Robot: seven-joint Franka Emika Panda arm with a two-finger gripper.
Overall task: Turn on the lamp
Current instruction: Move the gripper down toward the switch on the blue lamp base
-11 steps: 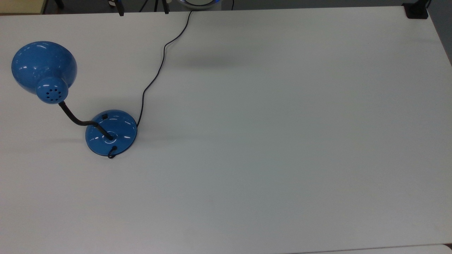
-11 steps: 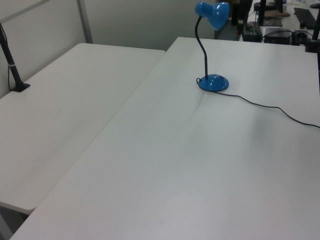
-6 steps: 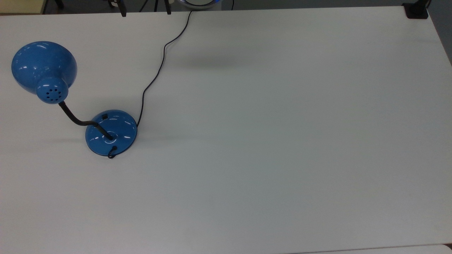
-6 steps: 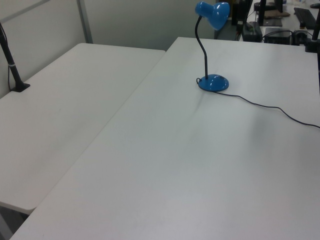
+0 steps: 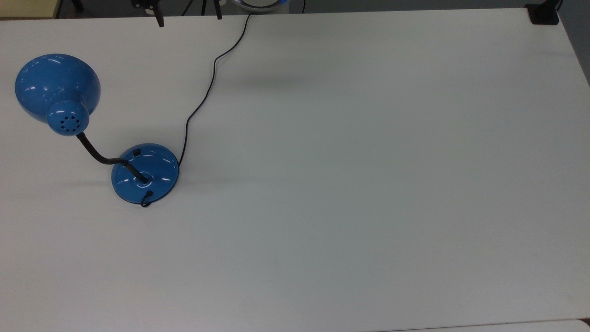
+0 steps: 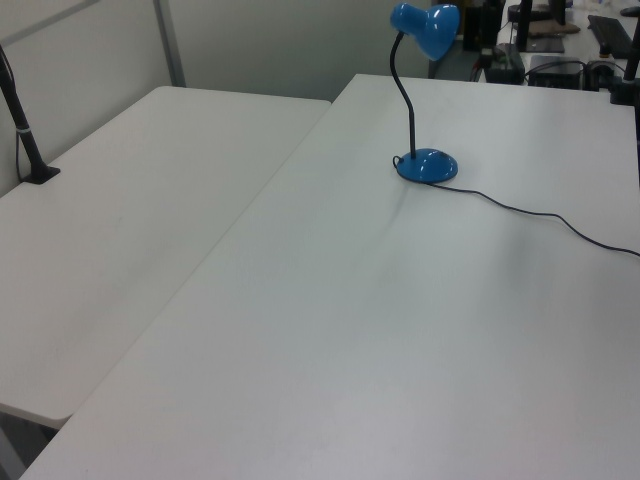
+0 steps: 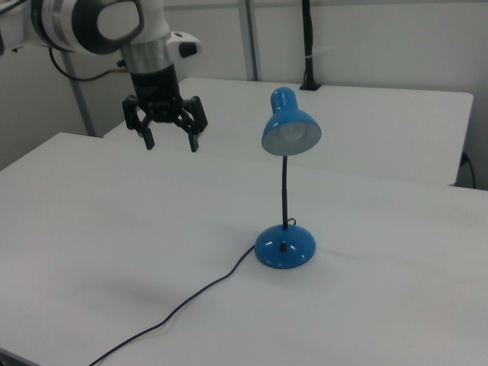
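glossy blue is being shown by one lamp (image 7: 286, 191), counted with one dome shade (image 5: 56, 88), one black gooseneck (image 6: 403, 98), one round base (image 5: 145, 173), one small black switch (image 5: 136, 151) and one black cord (image 5: 206, 94). the lamp is being kept upright near the top view's left edge, its shade unlit in the right view. one gripper (image 7: 169, 144) is being held in the air, pointing down, well apart from the lamp toward the right view's left, with two black fingers (image 7: 194, 126) being held spread and nothing between them. a white table (image 5: 368, 184) is being used as the surface; a second white table (image 6: 120, 220) is being seen beside it in the left view, with pale walls behind.
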